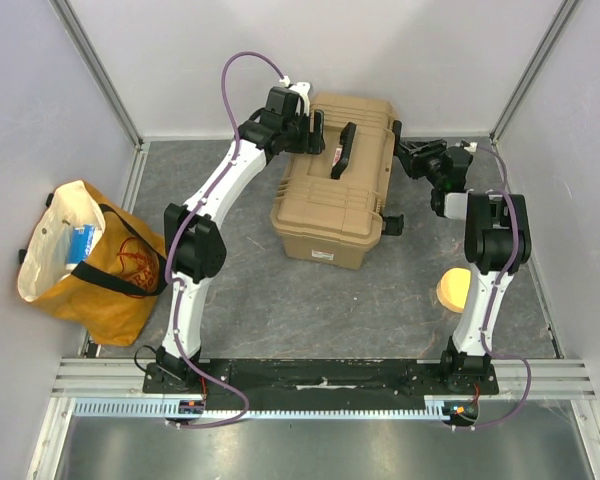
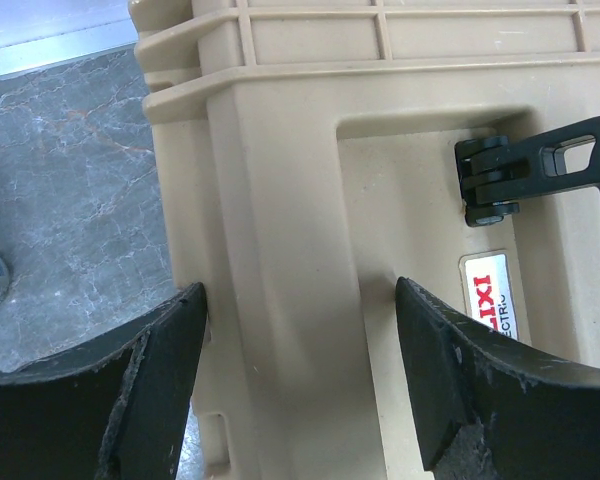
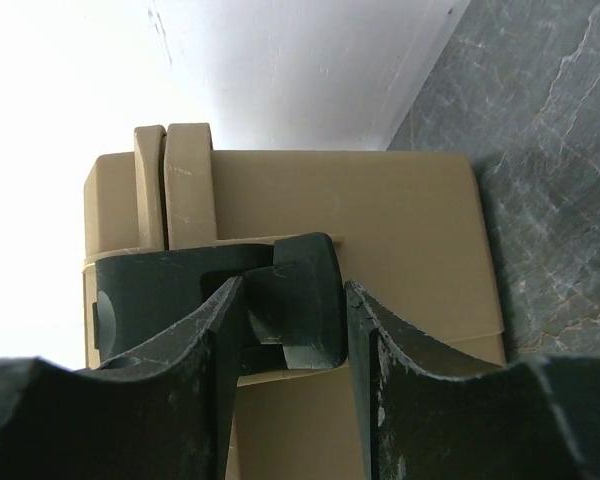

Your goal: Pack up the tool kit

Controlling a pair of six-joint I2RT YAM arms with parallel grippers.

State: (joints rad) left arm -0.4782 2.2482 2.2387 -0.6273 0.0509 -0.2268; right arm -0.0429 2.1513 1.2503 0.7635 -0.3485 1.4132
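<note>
Toolbox (image 1: 320, 215) sits closed overhead; wrist views alone reveal left gripper (image 2: 300, 290) fingers spread astride its lid rim, right gripper (image 3: 292, 290) fingers pinching its black latch (image 3: 180, 285).

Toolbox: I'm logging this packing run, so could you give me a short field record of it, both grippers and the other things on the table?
toolbox: tan, lid shut, black handle on top, toward the back of the table
left gripper: open, straddling the lid's left rim
right gripper: closed around the black side latch, apparently pinching it
cloth bag: yellow-orange, open, at the left edge
sponge disc: yellow, beside the right arm
</note>
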